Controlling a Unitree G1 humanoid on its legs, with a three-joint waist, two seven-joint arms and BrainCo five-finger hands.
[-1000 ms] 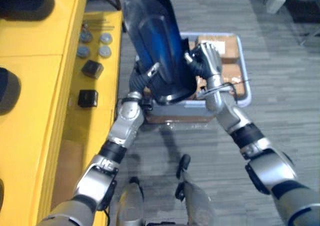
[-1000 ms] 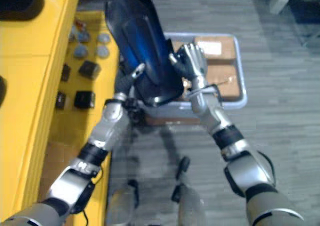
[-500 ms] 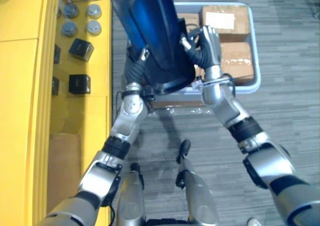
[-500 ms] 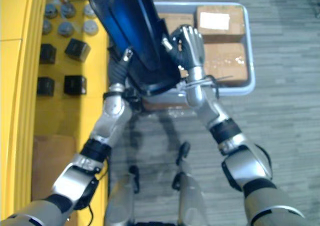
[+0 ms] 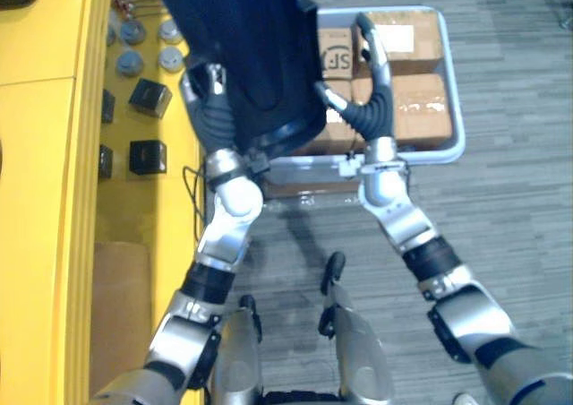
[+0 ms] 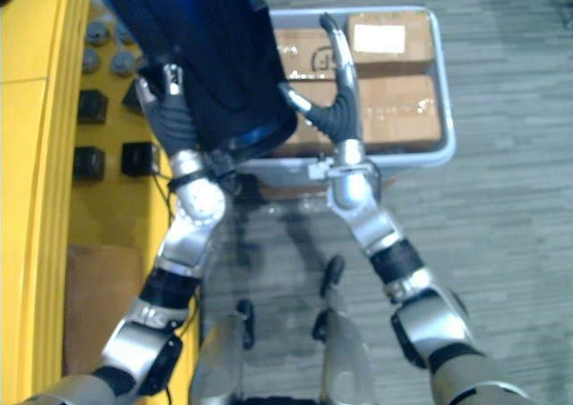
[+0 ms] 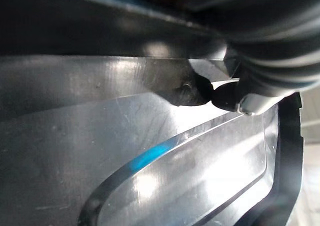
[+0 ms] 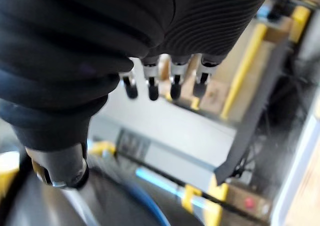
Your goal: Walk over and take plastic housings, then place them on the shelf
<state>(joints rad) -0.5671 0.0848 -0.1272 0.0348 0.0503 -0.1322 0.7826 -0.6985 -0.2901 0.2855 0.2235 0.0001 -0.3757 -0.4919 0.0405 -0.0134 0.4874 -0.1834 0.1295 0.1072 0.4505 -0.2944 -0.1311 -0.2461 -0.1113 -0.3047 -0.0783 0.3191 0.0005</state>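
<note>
The left robot hand alone holds one large plastic housing (image 5: 246,56), raised well above the floor (image 5: 510,208). The housing is dark blue and glossy, long and rounded, and it stands tilted, with its lower end towards the robot and its upper end running out of the eye views.

The left robot hand (image 5: 211,109) lies against the housing's left flank, near the lower end, with its dark ribbed cover turned outward. Its wrist view looks from very close along the housing's shiny skin (image 7: 150,151), where a curved raised line carries a blue glint; this robot hand is closed on the housing.

The right robot hand (image 5: 369,109) is at the housing's right side. Its fingers (image 8: 150,88) are straight and spread in a row, grasping nothing, and its thumb (image 8: 57,168) stands apart from them, pointing towards the housing. So this robot hand is open and has let go of the housing and is coming away from it.

Under the housing and past it, a grey bin (image 5: 421,157) stands on the floor with cardboard boxes (image 5: 421,109) packed inside; the housing hides the bin's left end.

A yellow shelf (image 5: 54,154) runs along the robot's left. Near its right edge lie two black cubes (image 5: 148,96), one beyond the other, and a cluster of grey round parts (image 5: 130,62) lies farther along that edge. A brown flat sheet (image 5: 121,306) lies on the shelf nearer the robot.
</note>
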